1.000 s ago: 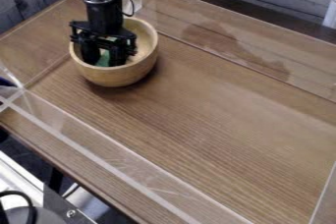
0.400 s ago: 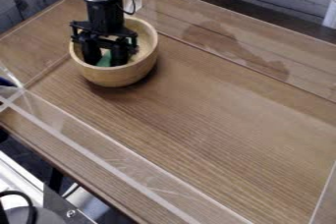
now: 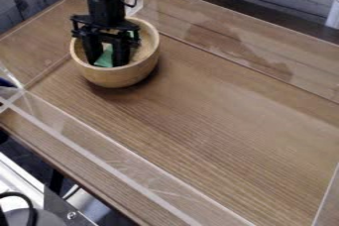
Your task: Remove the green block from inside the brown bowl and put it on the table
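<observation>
The brown bowl (image 3: pixel 146 59) sits on the table (image 3: pixel 219 111) at the far left. My black gripper (image 3: pixel 105 57) reaches straight down into it from above. Its fingers are shut on the green block (image 3: pixel 98 60), which shows as a small bright green patch between them, low inside the bowl. The gripper body hides most of the block and of the bowl's interior.
Clear low walls run along the table's edges, one along the near left side (image 3: pixel 79 136) and one at the back (image 3: pixel 252 12). A darker stain (image 3: pixel 232 44) marks the wood to the right of the bowl. Dark equipment (image 3: pixel 27 205) lies below the front corner.
The gripper has risen slightly inside the bowl, still closed, with the green patch staying between its fingers. The bowl has not moved.
</observation>
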Controlling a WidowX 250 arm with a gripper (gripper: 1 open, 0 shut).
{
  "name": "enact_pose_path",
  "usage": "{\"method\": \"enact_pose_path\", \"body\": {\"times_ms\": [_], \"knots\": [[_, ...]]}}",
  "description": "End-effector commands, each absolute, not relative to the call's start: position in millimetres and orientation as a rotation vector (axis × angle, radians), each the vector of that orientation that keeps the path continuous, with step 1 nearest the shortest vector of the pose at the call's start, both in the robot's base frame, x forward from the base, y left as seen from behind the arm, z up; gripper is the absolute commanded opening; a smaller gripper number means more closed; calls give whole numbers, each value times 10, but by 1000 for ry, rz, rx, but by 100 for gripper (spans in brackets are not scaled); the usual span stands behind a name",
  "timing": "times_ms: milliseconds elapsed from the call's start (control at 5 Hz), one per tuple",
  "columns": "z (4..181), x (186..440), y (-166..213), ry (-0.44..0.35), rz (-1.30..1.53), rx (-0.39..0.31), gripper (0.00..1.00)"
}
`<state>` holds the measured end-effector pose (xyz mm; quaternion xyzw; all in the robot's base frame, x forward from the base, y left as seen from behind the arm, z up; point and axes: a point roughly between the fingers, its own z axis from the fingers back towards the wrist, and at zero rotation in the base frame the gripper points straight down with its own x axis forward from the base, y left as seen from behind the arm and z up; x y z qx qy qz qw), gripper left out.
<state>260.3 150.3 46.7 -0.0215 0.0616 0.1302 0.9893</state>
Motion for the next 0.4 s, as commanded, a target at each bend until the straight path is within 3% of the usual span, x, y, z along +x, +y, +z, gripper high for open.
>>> {"method": "enact_pose_path", "body": {"times_ms": [0,200], "knots": [[872,2735,1586,8,270,-9,0],[1064,2754,1563,-18,274,-23,0]]}}
